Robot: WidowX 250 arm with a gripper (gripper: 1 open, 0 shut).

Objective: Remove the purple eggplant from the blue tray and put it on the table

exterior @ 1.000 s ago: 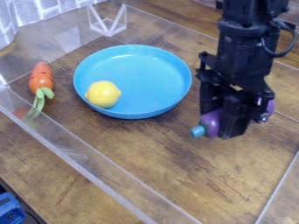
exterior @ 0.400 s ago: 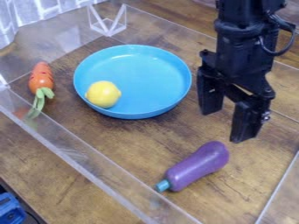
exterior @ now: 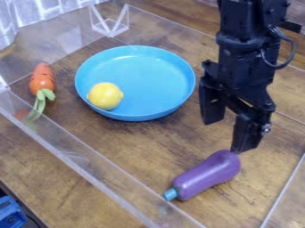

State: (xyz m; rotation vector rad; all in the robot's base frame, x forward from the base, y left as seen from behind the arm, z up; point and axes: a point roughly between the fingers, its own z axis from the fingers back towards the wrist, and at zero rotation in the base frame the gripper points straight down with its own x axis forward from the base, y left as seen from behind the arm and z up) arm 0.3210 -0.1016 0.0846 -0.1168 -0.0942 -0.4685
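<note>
- The dark brown wood-grain tabletop (exterior: 113, 165) filled most of my view, with clear acrylic walls (exterior: 89, 166) showing along its edges.
- The black arm (exterior: 242, 49) reached down from the top right of my camera view, a cable looping beside it.
- The round, bright-blue tray (exterior: 155, 78) sat upper left of centre on the tabletop, its raised rim running all the way around. I had the arm just to its right.
- My claw (exterior: 229, 129) hung at the lower end of the arm, its fingers spread wide apart. I had nothing gripped in it. Its fingertips were just above the upper end of the eggplant in my view; I could not tell whether they touched it.
- The glossy purple eggplant (exterior: 210, 173) lay on its side on the bare tabletop, outside the tray and well apart from it. It lay at a slant, its teal-blue stem cap (exterior: 172, 194) pointing to the lower left.
- The orange carrot (exterior: 43, 83) lay left of the tray, green top toward me, close to the clear wall.
- The round yellow fruit (exterior: 106, 94) rested inside the tray, by the lower-left part of its rim.
</note>
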